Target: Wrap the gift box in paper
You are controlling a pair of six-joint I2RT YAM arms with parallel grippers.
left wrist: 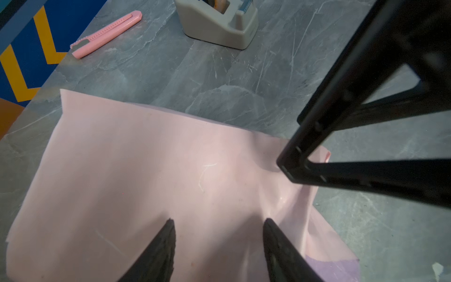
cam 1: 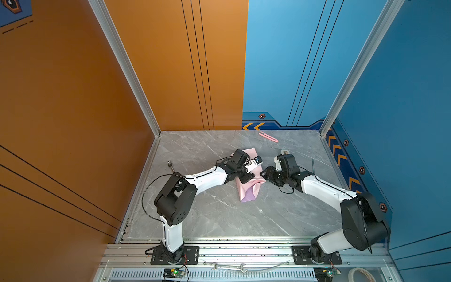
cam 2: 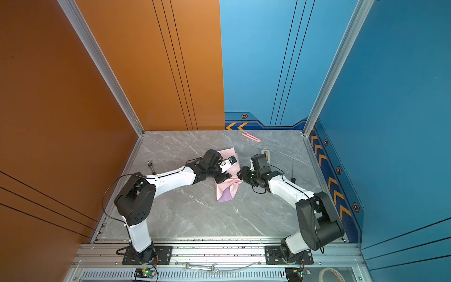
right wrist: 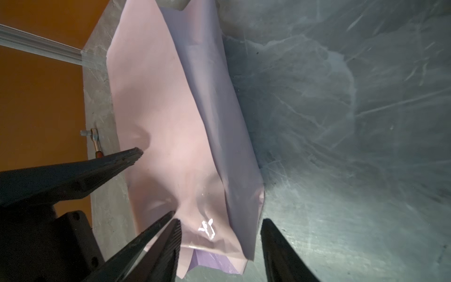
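The left gripper (left wrist: 218, 221) has its jaws parted with nothing between them. Its two black fingers (left wrist: 162, 249) point down at the pale pink face of the paper (left wrist: 146, 171). In both top views this gripper (cam 1: 245, 179) (cam 2: 223, 178) reaches in from the left and sits over the middle of the sheet. Whether the tips press on the sheet or hang just above it cannot be told.

The paper (cam 1: 249, 193) (cam 2: 227, 193) lies around the middle of the grey marble table (cam 1: 219, 219), folded over into a flat, raised bundle with the pink side up. The right wrist view shows the lilac side running down one long flank of the bundle (right wrist: 207, 97). A lilac flap also shows at the end nearest the arms' bases. The gift box is hidden in every view, since only paper shows where the bundle lies.

The right gripper (right wrist: 220, 219) (cam 1: 263, 173) comes in from the right, its jaws apart and holding nothing. One finger is on the pink top near a corner, close beside a left finger. The other is over bare table just beside the lilac flank. In the left wrist view one of its tips dents the sheet's edge.

A pink cutter (cam 1: 268, 136) (left wrist: 107, 34) lies near the back wall, well apart from the paper. A beige tape dispenser (left wrist: 219, 26) (cam 2: 267, 153) stands just behind the right wrist.
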